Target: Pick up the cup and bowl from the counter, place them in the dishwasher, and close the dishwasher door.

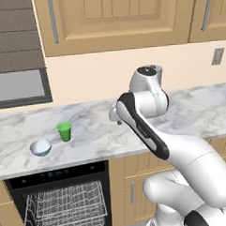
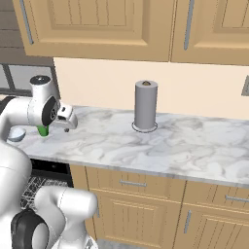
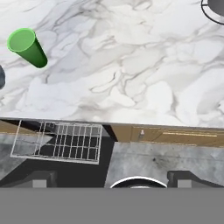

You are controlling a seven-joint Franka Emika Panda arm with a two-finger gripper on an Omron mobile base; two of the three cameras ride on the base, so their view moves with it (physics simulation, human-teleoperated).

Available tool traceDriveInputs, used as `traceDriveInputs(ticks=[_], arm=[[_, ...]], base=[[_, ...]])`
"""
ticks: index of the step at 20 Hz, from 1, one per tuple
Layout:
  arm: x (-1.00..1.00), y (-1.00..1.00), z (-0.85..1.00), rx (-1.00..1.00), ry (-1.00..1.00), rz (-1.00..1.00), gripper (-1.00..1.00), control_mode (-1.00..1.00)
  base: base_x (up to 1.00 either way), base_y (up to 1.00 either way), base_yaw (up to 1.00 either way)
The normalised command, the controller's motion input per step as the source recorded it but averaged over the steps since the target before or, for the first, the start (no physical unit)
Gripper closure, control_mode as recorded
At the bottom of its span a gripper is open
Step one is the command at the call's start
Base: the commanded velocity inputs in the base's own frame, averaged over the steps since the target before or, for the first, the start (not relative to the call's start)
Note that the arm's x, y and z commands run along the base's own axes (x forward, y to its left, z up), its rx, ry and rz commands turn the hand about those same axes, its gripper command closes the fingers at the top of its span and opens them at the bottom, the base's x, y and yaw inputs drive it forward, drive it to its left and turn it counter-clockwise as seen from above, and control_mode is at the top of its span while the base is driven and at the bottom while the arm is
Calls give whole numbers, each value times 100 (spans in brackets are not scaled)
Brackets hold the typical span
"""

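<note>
green cup (image 1: 64,131) stood upright on marble tabletop (image 1: 102,134), pale bowl (image 1: 40,147) near it. tool (image 3: 112,178) hung above, fingers wide, empty. dishwasher (image 1: 63,202) open, rack out.

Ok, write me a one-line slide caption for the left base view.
Green cup and pale bowl wait on the marble counter above the open dishwasher.
</note>
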Motion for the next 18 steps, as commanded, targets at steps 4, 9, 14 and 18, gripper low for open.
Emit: traceDriveInputs(ticks=[4,9,14,18], arm=[[8,30,-15,3,0,0,-100,-100],[11,33,-13,3,0,0,-100,-100],[12,36,-9,4,0,0,-100,-100],[15,34,-4,4,0,0,-100,-100]], base=[[0,0,0],[0,0,0],[0,0,0],[0,0,0]])
